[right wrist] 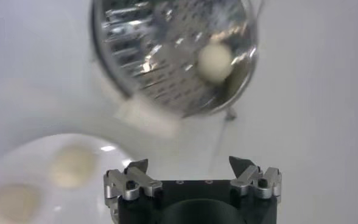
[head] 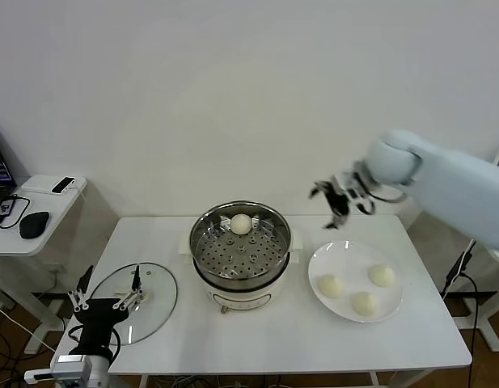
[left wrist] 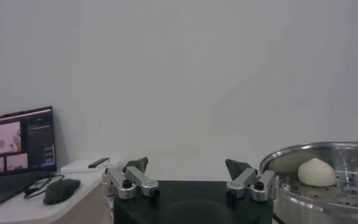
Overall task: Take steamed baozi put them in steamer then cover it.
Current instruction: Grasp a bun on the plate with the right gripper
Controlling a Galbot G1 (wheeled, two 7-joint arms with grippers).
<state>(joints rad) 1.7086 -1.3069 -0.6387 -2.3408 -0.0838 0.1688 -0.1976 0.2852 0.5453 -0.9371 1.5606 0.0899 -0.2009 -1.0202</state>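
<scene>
The steamer (head: 241,263) stands mid-table with one steamed baozi (head: 242,224) on its perforated tray. Three more baozi (head: 330,284) (head: 382,276) (head: 365,303) lie on the white plate (head: 350,257) to its right. My right gripper (head: 340,202) hangs open and empty in the air, above the plate's far edge. Its wrist view shows the steamer (right wrist: 161,49), the baozi (right wrist: 215,59) inside it, and the plate (right wrist: 39,152). The cover (head: 156,293), a glass lid, lies flat at the table's left. My left gripper (head: 106,297) is open and empty at the lid's near-left edge, and its wrist view shows the steamer (left wrist: 334,155).
A side table (head: 47,202) at the far left carries a mouse (head: 34,224) and a small device (head: 63,185). A laptop screen (left wrist: 17,139) shows in the left wrist view. A stand (head: 459,267) is beside the table's right edge.
</scene>
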